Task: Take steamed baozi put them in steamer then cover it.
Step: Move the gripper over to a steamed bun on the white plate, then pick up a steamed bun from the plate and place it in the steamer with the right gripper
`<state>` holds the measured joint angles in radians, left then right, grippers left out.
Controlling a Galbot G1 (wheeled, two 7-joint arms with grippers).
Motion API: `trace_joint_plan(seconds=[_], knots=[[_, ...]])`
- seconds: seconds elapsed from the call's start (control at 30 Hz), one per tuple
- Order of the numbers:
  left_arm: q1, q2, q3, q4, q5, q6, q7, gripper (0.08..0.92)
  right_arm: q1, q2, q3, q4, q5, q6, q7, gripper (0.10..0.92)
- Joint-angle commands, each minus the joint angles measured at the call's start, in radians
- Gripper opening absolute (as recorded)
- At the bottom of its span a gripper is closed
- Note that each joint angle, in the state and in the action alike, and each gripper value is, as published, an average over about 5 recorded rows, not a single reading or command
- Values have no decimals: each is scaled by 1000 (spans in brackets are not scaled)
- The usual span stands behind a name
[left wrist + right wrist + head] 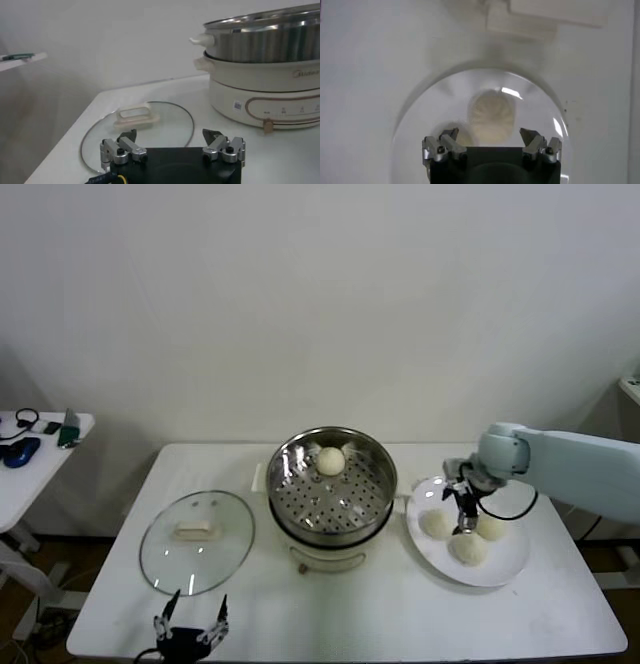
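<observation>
The steel steamer [332,484] stands on its white base at the table's middle, with one baozi [331,461] at its far side. Three more baozi [436,524] [490,527] [467,549] lie on a white plate [510,560] to its right. My right gripper [466,519] is open and empty, hovering over them; in the right wrist view its jaws [489,135] straddle one baozi [492,116] from above. The glass cover [197,541] lies flat on the table left of the steamer. My left gripper [190,624] is open and empty at the front edge, just before the cover [170,120].
A small white side table [30,434] with dark items stands at the far left. The steamer's base [265,95] shows in the left wrist view. The white table [330,614] runs bare in front of the steamer.
</observation>
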<state>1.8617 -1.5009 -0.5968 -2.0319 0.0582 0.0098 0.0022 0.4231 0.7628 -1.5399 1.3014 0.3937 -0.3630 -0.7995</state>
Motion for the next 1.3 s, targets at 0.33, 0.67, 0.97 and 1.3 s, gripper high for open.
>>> trace_joint_plan(seconds=[0.33, 0.67, 0.97, 1.3], knots=[[1, 0, 1, -5, -1, -5, -10, 823, -177, 48, 138, -95, -60, -32, 66, 751], [5, -5, 5, -10, 3, -9, -10, 823, -93, 7, 141, -39, -26, -19, 30, 651], [2, -7, 18, -16, 8, -9, -10, 823, 454, 16, -144, 87, 180, 46, -43, 636], [-6, 0, 37, -27, 8, -3, -5, 823, 770, 202, -97, 247, 472, -65, -13, 636]])
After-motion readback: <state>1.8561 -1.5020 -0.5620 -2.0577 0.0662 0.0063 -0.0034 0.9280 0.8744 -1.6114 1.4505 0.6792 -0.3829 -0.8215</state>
